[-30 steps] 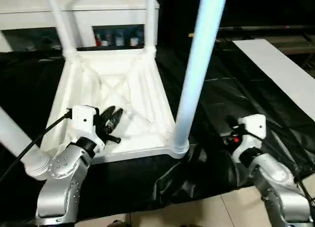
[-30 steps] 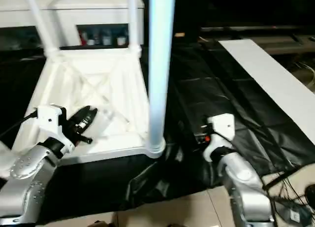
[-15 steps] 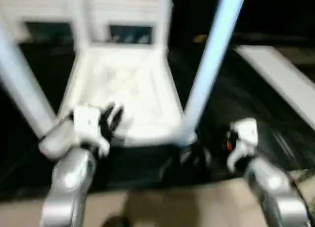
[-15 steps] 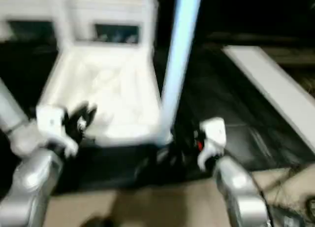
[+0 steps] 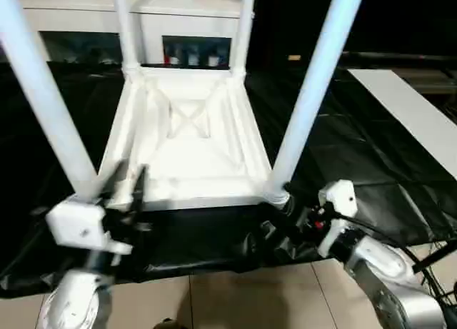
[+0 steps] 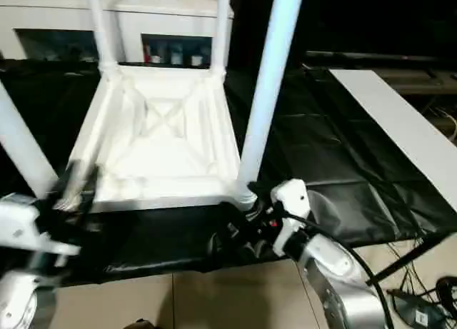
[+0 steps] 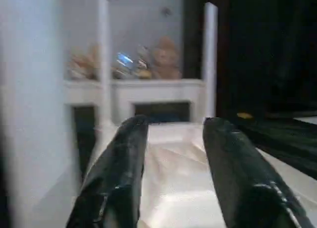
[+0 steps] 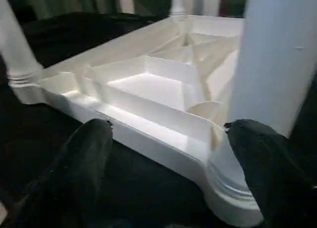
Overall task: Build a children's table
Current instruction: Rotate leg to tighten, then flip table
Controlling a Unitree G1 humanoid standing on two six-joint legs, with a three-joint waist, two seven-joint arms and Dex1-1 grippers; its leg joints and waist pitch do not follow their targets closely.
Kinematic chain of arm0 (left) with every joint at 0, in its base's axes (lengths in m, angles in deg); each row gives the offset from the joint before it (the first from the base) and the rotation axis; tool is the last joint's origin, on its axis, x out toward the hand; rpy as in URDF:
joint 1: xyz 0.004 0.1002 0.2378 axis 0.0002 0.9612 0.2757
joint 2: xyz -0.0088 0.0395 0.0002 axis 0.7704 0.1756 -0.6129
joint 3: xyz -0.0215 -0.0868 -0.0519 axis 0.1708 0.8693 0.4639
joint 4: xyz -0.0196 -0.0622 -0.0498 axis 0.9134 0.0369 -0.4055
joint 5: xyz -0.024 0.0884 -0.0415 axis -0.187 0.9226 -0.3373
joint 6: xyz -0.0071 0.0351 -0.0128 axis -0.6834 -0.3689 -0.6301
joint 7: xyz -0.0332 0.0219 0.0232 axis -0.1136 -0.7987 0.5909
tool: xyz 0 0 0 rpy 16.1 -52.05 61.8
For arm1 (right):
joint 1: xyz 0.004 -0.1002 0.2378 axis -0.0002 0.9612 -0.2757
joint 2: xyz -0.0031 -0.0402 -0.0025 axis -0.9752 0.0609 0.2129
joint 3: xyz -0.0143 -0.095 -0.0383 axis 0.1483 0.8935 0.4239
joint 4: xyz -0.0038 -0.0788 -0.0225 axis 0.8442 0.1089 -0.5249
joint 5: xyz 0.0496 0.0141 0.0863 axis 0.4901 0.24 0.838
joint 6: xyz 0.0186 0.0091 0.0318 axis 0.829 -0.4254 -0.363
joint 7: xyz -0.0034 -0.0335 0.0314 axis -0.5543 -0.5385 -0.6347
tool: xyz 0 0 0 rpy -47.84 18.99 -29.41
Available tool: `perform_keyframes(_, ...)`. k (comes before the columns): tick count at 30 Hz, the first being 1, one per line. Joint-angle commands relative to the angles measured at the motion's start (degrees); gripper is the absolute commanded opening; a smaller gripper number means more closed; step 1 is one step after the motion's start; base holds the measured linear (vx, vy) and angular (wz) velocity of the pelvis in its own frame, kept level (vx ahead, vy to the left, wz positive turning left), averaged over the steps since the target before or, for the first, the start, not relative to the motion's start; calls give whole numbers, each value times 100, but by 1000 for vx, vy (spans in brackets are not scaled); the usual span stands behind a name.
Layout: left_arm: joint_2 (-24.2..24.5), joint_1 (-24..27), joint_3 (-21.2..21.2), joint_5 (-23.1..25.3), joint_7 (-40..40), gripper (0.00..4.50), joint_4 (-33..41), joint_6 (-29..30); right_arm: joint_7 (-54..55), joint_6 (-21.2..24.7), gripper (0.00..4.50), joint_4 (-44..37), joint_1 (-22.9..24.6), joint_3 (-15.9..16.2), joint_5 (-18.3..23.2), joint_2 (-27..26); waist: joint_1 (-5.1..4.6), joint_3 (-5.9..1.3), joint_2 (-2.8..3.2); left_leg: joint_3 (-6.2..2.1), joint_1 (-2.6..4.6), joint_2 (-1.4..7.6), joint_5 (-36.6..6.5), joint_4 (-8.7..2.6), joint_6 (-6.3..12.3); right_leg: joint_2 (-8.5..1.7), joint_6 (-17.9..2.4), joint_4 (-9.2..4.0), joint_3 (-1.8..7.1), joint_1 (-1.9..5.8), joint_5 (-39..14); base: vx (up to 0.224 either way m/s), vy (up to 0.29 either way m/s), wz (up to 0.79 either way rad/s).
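The children's table is seen lying upside down on the black sheet point(image 5: 371, 150), its white tabletop point(image 5: 187, 154) with the ribbed underside turned up and all four legs standing in the corner sockets: the near right leg point(image 5: 314, 93), the near left leg point(image 5: 44, 93), and the two far legs point(image 5: 125, 29) point(image 5: 243, 29) in front of the white cabinet point(image 5: 178, 15). The moulded plastic is judged light and stiff, with smooth, somewhat slippery surfaces; the tapered round legs would be apt to slide through a pinch, so a hold is better taken low on a leg just above its socket collar, or on the straight rim of the tabletop. The left gripper point(image 7: 171, 168) is held beside the near left leg with its jaws spread and nothing between them; the right gripper point(image 8: 171, 173) is poised at the near right socket, jaws spread wide to either side of that corner and touching nothing that can be made out. Compared with a second ago, the whole view has shifted, so the near left leg is now seen in full; the left gripper has drawn back from over the ribbed underside towards the near edge, and the right gripper has come in close to the near right corner.
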Motion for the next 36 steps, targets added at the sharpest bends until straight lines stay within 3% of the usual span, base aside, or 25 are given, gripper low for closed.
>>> perform_keyframes(1, -23, -75, 250, 290, 325, 239, -66, -270, -131, -28, 438, 79, -72, -28, 126, 27, -24, -149, 38, -212, 148, 399, -2226, -653, -261, -426, -558, -588, 272, -77, -1333, 0, 0, 0)
perform_keyframes(4, 18, -147, 445, 433, 471, 244, -40, -434, -184, -43, 445, 127, -141, -13, 175, 27, 2, -174, 41, -200, 147, 397, -1889, -641, -184, -404, -576, -544, 265, -53, -869, 0, 0, 0)
perform_keyframes(5, 14, -140, 502, 474, 483, 249, -32, -550, -190, -59, 449, 164, -176, -7, 183, 18, 16, -178, 75, -199, 152, 394, -1842, -640, -176, -400, -585, -536, 265, -52, -769, 0, 0, 0)
perform_keyframes(6, -3, -133, 538, 500, 522, 266, -27, -572, -208, -67, 450, 192, -212, 7, 172, 26, 10, -187, 51, -193, 149, 398, -1744, -635, -145, -392, -598, -520, 261, -40, -577, 0, 0, 0)
perform_keyframes(10, -12, -185, 662, 567, 826, 297, -149, -411, -239, -62, 450, 242, -282, 2, 176, 3, 15, -211, 49, -185, 149, 388, -1523, -615, -95, -369, -658, -458, 249, -15, 14, 0, 0, 0)
perform_keyframes(12, 97, -452, 767, 291, 836, 313, -470, -51, -291, -59, 450, 277, -343, 35, 192, -23, 13, -216, 62, -174, 164, 371, -1520, -604, -85, -364, -681, -453, 253, -22, 2, 0, 0, 0)
perform_keyframes(17, 263, -895, 1216, 174, 1089, 344, -946, 218, -366, -22, 450, 278, -378, 112, 238, -39, 15, -199, 75, -177, 198, 376, -1853, -624, -206, -374, -730, -493, 268, -58, -563, 0, 0, 0)
perform_keyframes(19, 308, -998, 1303, 38, 1138, 368, -987, 331, -428, 1, 450, 250, -373, 137, 276, -35, 20, -211, 122, -189, 204, 374, -1818, -627, -228, -368, -731, -477, 267, -60, -447, 0, 0, 0)
perform_keyframes(22, 303, -1112, 1402, -114, 1257, 378, -1009, 385, -644, 160, 450, 132, -352, 191, 437, 33, 24, -229, 103, -188, 192, 383, -1720, -618, -195, -362, -794, -448, 261, -31, -70, 0, 0, 0)
perform_keyframes(24, 298, -1136, 1423, -154, 1283, 412, -997, 416, -763, 232, 450, 85, -339, 225, 493, 89, 30, -237, 120, -189, 178, 382, -1520, -604, -131, -360, -827, -421, 256, -11, 270, 0, 0, 0)
perform_keyframes(27, 276, -1198, 1411, -364, 1203, 415, -974, 515, -988, 300, 450, 32, -328, 294, 553, 253, 37, -243, 117, -181, 172, 378, -1402, -586, -67, -365, -833, -407, 252, 14, 471, 0, 0, 0)
perform_keyframes(29, 348, -1255, 1245, -768, 818, 445, -990, 715, -962, 273, 450, 104, -381, 266, 526, 254, 57, -237, 108, -170, 187, 372, -1443, -588, -87, -379, -897, -418, 258, -9, 252, 0, 0, 0)
perform_keyframes(31, 431, -1286, 1184, -914, 639, 445, -1019, 824, -942, 256, 450, 141, -414, 274, 456, 273, 57, -235, 111, -170, 190, 376, -1532, -599, -124, -370, -903, -428, 258, -15, 67, 0, 0, 0)
perform_keyframes(33, 581, -1312, 1105, -927, 452, 445, -1084, 1005, -932, 247, 450, 184, -451, 306, 389, 308, 59, -225, 135, -174, 199, 376, -1619, -610, -162, -366, -886, -437, 259, -30, -73, 0, 0, 0)
perform_keyframes(36, 732, -1361, 1070, -902, 348, 445, -1185, 1242, -940, 254, 450, 212, -478, 316, 370, 327, 47, -223, 112, -165, 203, 372, -1646, -614, -200, -365, -844, -446, 267, -35, -170, 0, 0, 0)
